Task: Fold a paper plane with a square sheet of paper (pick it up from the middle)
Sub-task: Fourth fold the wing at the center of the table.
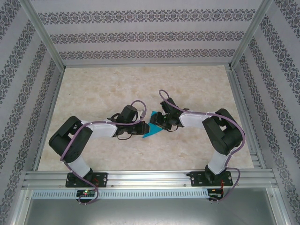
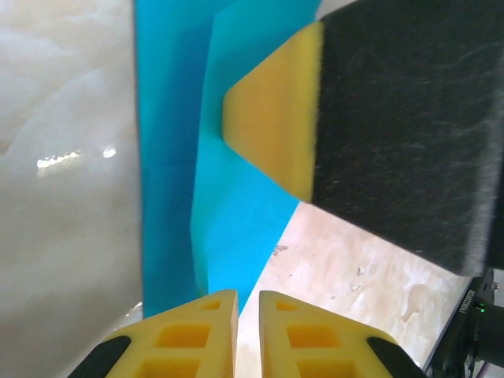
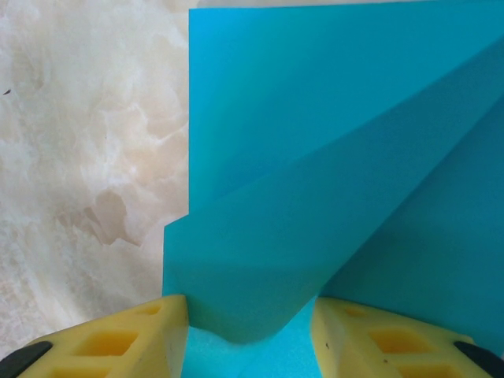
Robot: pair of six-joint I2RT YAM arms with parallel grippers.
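step: we're mid-fold on the square sheet of paper point(image 3: 331, 142)
left fingers point(image 2: 197, 335): nearly clenched
right fingers point(image 3: 118, 339): spread, flap point(image 3: 260, 276) between them
next: probably press it flat

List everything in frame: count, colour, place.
sheet of paper: 1, cyan-blue, partly folded, mid-table between the tools
table: 1, beige marble look, under everything
walls: 3, white with grey floral bands, around the table
frame: 1, silver aluminium, near edge and corner uprights
cables: 2, purple, one along each arm
arms: 2, black and white, bases on the near rail
left tool: 1, yellow fingers nearly together, at the paper's edge
right tool: 1, yellow fingers apart, a paper flap between them
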